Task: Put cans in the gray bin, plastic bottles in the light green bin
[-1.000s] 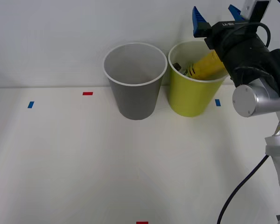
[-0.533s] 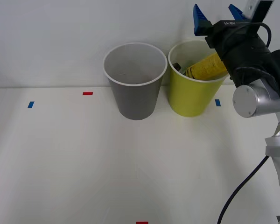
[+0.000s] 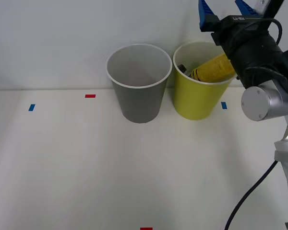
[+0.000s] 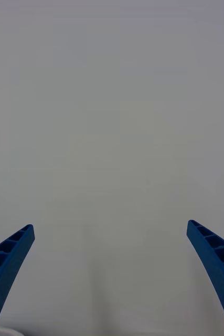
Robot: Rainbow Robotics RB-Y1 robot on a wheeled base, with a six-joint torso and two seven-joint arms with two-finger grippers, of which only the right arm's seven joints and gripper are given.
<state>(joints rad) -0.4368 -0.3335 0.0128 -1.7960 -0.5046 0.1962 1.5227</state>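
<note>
The gray bin (image 3: 140,91) stands at the back of the table, and I see nothing inside it. Right beside it is the light green bin (image 3: 198,98). A yellow plastic bottle (image 3: 212,68) lies slanted inside the green bin, its dark cap end low against the inner wall. My right gripper (image 3: 224,7) hangs open above the green bin's far right rim, pointing at the wall, with nothing between its fingers. In the right wrist view the blue fingertips (image 4: 9,257) stand wide apart against the plain wall. No cans are in view.
A white wall rises just behind both bins. Small tape marks lie on the white table: red (image 3: 90,96), blue (image 3: 31,107), blue (image 3: 223,105) and red (image 3: 146,229) at the front edge. My right arm's silver joint (image 3: 260,102) hangs right of the green bin.
My right gripper has risen slightly, away from the green bin. The yellow bottle has settled a little flatter inside the bin.
</note>
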